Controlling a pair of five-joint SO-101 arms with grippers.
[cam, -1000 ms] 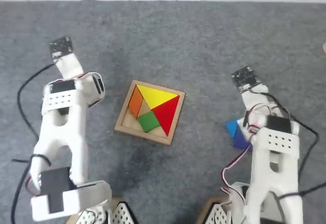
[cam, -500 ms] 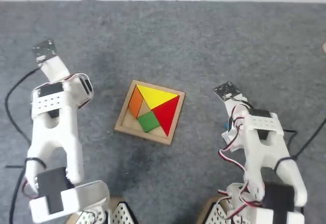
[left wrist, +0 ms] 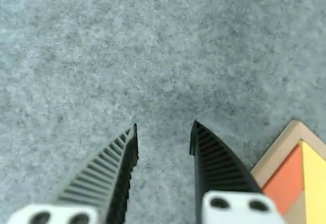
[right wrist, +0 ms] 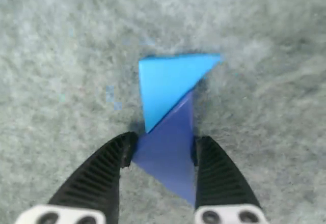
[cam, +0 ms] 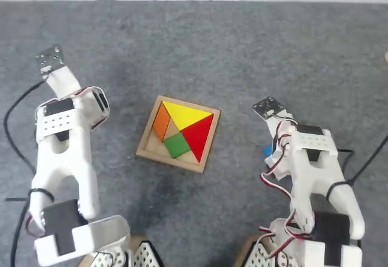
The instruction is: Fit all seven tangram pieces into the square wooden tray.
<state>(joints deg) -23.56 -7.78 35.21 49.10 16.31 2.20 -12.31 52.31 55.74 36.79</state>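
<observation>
The square wooden tray (cam: 145, 148) lies mid-table and holds a yellow triangle (cam: 183, 114), a red triangle (cam: 199, 135), an orange piece (cam: 161, 122) and a green square (cam: 176, 145). My left gripper (left wrist: 164, 127) hangs open over bare carpet, just off a tray corner (left wrist: 277, 155). On the right, a light blue triangle (right wrist: 168, 81) touches a dark blue triangle (right wrist: 170, 158) on the carpet. My right gripper (right wrist: 164, 140) is shut on the dark blue triangle, a finger against each side. From above, the right arm (cam: 309, 158) hides both pieces except a blue sliver (cam: 267, 150).
Grey carpet covers the whole table. The left arm (cam: 60, 139) stands left of the tray, with cables trailing beside both arm bases. Open carpet stretches behind the tray and between the tray and the right arm.
The right arm swung left and down over the blue pieces, covering them in the high view. The left arm shifted slightly left. Little moved over the last half second.
</observation>
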